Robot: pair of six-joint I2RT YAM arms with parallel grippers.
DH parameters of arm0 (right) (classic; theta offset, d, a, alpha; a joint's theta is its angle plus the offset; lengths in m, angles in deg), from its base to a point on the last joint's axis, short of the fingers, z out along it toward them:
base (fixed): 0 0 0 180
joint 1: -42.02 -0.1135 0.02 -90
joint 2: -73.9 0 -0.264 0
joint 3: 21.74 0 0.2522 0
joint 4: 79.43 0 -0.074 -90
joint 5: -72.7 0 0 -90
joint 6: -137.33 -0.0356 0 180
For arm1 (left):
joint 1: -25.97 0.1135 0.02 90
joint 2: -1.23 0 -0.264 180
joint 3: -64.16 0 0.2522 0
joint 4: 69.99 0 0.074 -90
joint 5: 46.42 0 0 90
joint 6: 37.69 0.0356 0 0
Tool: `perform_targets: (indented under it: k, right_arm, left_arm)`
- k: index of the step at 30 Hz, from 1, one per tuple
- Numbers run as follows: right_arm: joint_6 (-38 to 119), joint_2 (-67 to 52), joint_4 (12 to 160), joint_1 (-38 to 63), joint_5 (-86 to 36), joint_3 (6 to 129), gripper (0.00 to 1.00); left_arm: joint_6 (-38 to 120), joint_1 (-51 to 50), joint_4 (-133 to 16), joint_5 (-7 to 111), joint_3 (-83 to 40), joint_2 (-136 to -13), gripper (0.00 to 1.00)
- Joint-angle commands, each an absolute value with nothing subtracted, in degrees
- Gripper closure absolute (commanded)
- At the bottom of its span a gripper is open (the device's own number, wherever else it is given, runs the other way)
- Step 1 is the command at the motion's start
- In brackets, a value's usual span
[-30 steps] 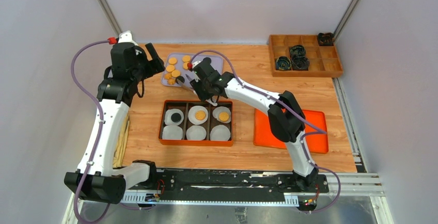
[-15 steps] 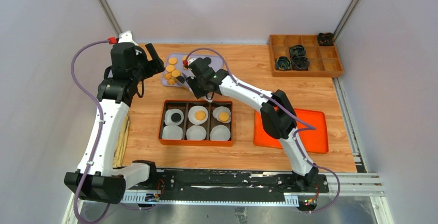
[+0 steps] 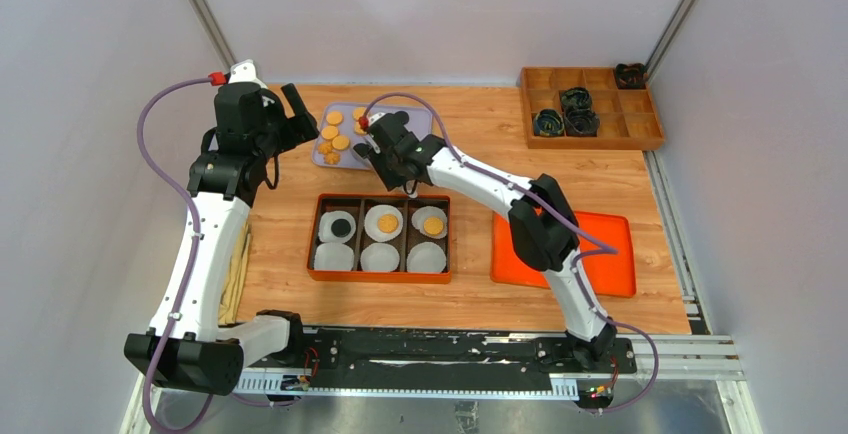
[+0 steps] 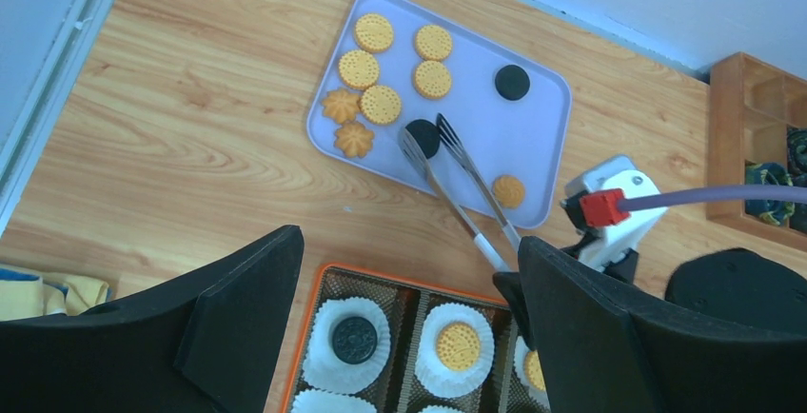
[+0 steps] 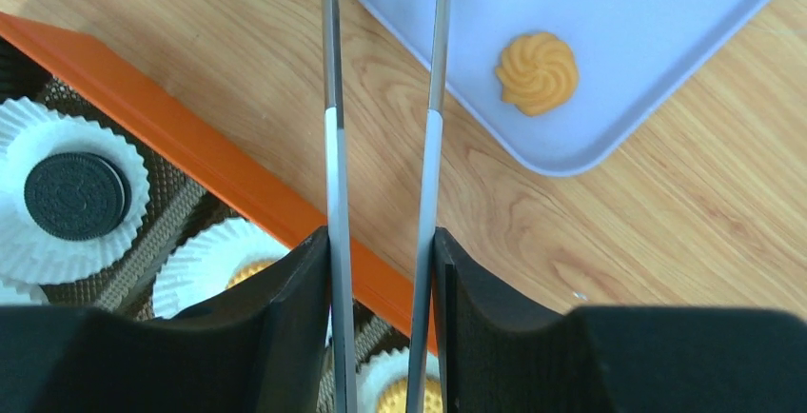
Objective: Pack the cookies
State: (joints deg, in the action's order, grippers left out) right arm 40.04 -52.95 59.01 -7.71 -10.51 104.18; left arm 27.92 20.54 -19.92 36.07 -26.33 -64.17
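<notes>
A lavender tray (image 4: 533, 147) at the back holds several golden cookies (image 4: 381, 104) and two black cookies (image 4: 513, 81). My right gripper (image 5: 381, 237) is shut on metal tongs (image 5: 333, 147). The tong tips straddle a black cookie (image 4: 423, 137) on the tray, still slightly apart. An orange box (image 3: 312, 237) holds white liners. Its far row has a black cookie (image 4: 354, 339) and two golden ones (image 4: 458, 344). The near-row liners are empty. My left gripper (image 4: 407, 242) is open and empty, high up by the lavender tray's left end.
A wooden compartment tray (image 3: 640, 139) with dark items stands at the back right. A flat orange tray (image 3: 610, 254) lies right of the box, partly under my right arm. A yellowish cloth (image 3: 238, 274) lies at the table's left edge.
My right arm has barely moved, still holding the tongs over the lavender tray. The left arm has not moved.
</notes>
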Motion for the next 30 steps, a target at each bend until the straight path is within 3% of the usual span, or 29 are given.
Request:
perform_targets:
  k: [1,15,22,30]
  right_arm:
    - [42.0,-44.2,60.8,-7.0,-6.7,100.6,1.0]
    - [39.9,-20.7,61.2,-8.8,-12.7,82.0,1.0]
    - [40.9,-10.3,54.9,-19.4,-12.3,73.6,1.0]
    - [37.0,-9.4,53.6,-27.9,-14.5,70.3,1.0]
  left_arm:
    - [28.5,20.5,-19.4,36.2,-27.9,-63.1,0.11]
    - [27.8,20.5,-18.5,37.0,-30.5,-64.7,0.11]
    - [27.5,20.5,-17.5,38.0,-32.2,-66.5,0.11]
    - [27.6,20.5,-17.3,37.5,-30.6,-65.1,0.11]
